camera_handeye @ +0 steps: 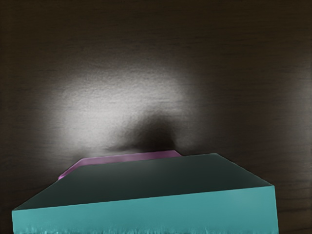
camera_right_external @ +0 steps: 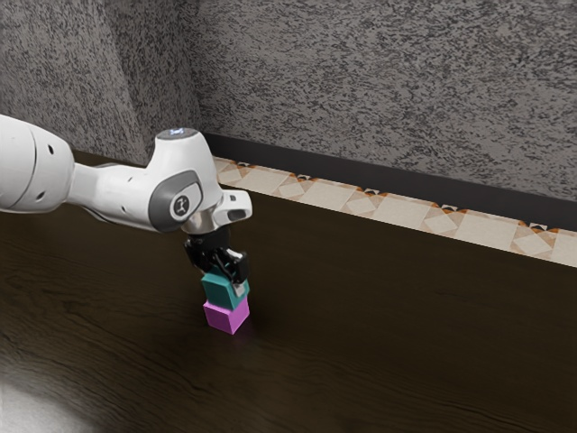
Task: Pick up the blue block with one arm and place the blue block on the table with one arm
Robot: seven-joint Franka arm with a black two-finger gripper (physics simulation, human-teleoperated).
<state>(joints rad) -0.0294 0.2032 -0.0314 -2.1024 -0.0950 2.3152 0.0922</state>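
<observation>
In the exterior view my gripper (camera_right_external: 229,277) points down at the blue-green block (camera_right_external: 222,290) and is shut on it, one pale fingertip against its right-hand face. The far fingertip is hidden. Directly beneath is a magenta block (camera_right_external: 225,316) on the table; whether the two blocks touch, I cannot tell. Large at the wrist view's lower edge is the blue-green block (camera_handeye: 146,210), its side in shadow. Part of the magenta block (camera_handeye: 129,158) shows from under it, mostly covered.
The dark wooden table (camera_right_external: 388,316) stretches around the two blocks. Behind it, in the exterior view, are a patterned tile strip (camera_right_external: 406,215) and a rough grey wall (camera_right_external: 388,90).
</observation>
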